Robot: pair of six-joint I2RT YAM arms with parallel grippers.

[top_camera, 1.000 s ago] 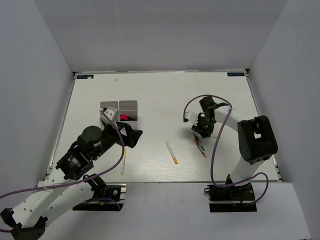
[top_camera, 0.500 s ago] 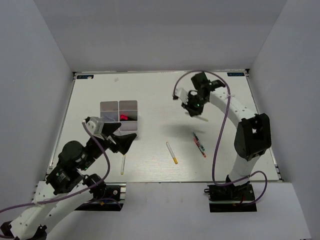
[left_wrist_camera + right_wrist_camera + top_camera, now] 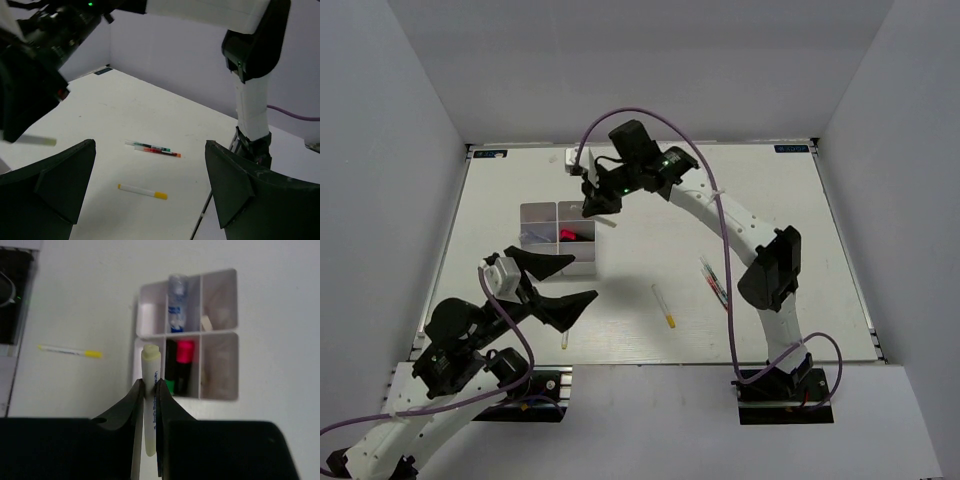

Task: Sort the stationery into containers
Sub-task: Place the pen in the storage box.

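My right gripper (image 3: 600,207) reaches across to the left and hovers over the containers (image 3: 542,213). In the right wrist view it (image 3: 149,382) is shut on a white marker with blue lettering (image 3: 150,405), held above the outer wall of the containers (image 3: 220,392). Inside lie a pink highlighter (image 3: 185,352), a green one (image 3: 170,386), a white-blue marker (image 3: 175,310) and a small eraser (image 3: 206,323). My left gripper (image 3: 558,285) is open and empty, raised near the front left. A yellow-tipped pen (image 3: 663,305) and red and green pens (image 3: 713,282) lie on the table.
A thin white pen (image 3: 564,340) lies partly under my left gripper. The left wrist view shows the yellow-tipped pen (image 3: 142,191), the red and green pens (image 3: 152,148) and the right arm's base (image 3: 252,100). Grey walls enclose the white table (image 3: 770,200).
My right arm has swung from the right side of the table over to the containers, carrying the white marker. My left arm has drawn back from the containers toward the near edge.
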